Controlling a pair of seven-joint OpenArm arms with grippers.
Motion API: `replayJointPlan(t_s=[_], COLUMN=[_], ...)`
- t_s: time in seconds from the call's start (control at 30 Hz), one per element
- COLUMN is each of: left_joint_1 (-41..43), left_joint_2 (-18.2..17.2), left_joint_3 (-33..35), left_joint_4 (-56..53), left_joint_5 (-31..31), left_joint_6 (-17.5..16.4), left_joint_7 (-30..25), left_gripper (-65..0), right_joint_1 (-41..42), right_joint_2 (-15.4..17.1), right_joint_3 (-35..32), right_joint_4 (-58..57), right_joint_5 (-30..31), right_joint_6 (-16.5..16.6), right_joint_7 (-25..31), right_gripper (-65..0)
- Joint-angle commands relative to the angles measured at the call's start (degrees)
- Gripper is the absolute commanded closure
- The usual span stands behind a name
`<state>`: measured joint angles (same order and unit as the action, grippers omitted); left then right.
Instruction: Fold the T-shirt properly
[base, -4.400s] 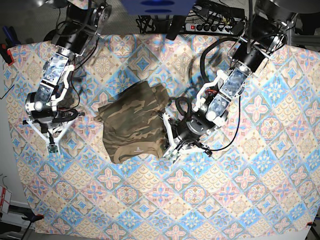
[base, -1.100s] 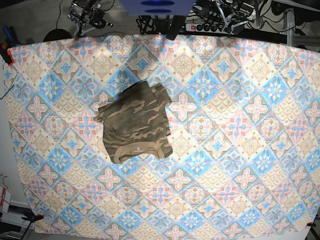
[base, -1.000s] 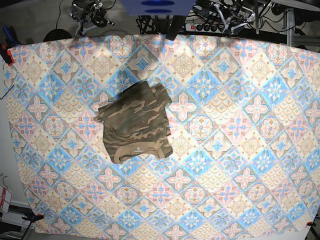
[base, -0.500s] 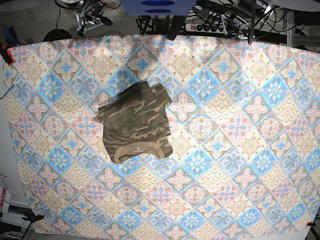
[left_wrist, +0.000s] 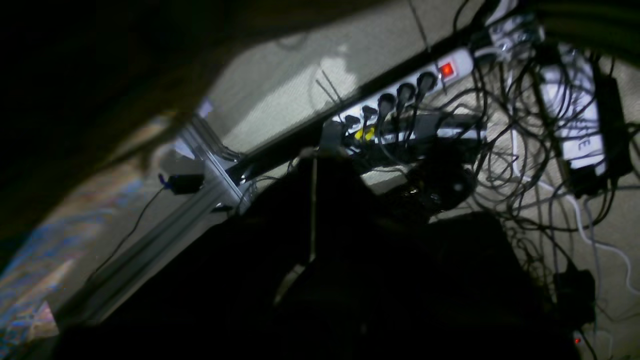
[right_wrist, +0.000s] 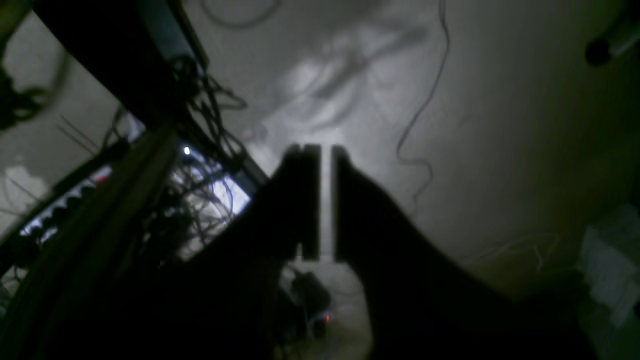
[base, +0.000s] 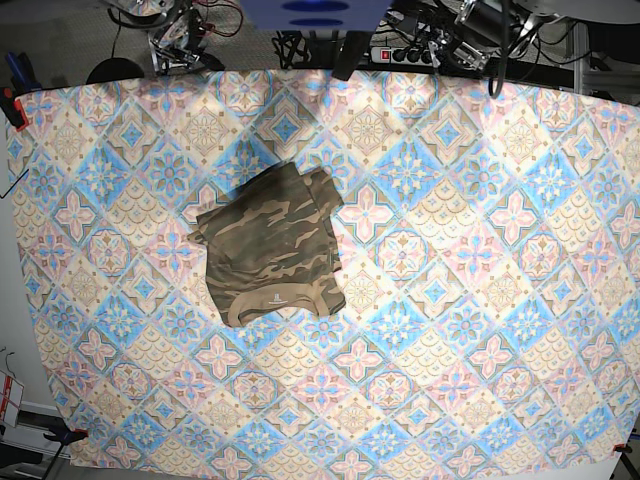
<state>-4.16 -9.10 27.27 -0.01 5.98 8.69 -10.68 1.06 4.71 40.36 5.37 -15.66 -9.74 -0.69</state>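
Note:
The camouflage T-shirt (base: 270, 245) lies folded into a compact, slightly skewed bundle left of the table's middle, its tan neckband and white label toward the front. Neither gripper is near it. Both arms are pulled back past the table's far edge, where only bits of them show at the top left (base: 175, 25) and top right (base: 470, 20). In the right wrist view my right gripper (right_wrist: 325, 200) is a dark silhouette, its fingers nearly together with nothing between them. My left gripper (left_wrist: 315, 170) shows only as a black shape in the left wrist view, holding nothing.
The blue, pink and cream tile-patterned cloth (base: 450, 300) covers the whole table. A power strip (left_wrist: 415, 85) with tangled cables lies on the floor behind the far edge. A red clamp (base: 12, 105) grips the left edge.
A few seconds ago both arms hung over the table beside the T-shirt; they have since drawn back beyond the far edge. The T-shirt has not moved.

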Motion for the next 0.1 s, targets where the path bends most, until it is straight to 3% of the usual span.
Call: replayJointPlan(t_s=[0.0, 0.07], left_joint_1=[-0.54, -0.63], left_joint_2=[0.27, 0.44], left_joint_3=[0.03, -0.06], left_joint_4=[0.01, 0.01], left_joint_5=[-0.13, -0.13], left_joint_6=[0.41, 0.41], left_joint_7=[-0.53, -0.62], left_gripper=[0.0, 0.0], right_joint_1=[-0.49, -0.49], right_joint_2=[0.52, 1.58], right_joint_3=[-0.05, -0.05], right_joint_4=[0.22, 0.30], right_joint_5=[-0.03, -0.03], right_joint_6=[-0.50, -0.50], right_joint_7=[-0.06, -0.06], right_gripper=[-3.7, -3.7])
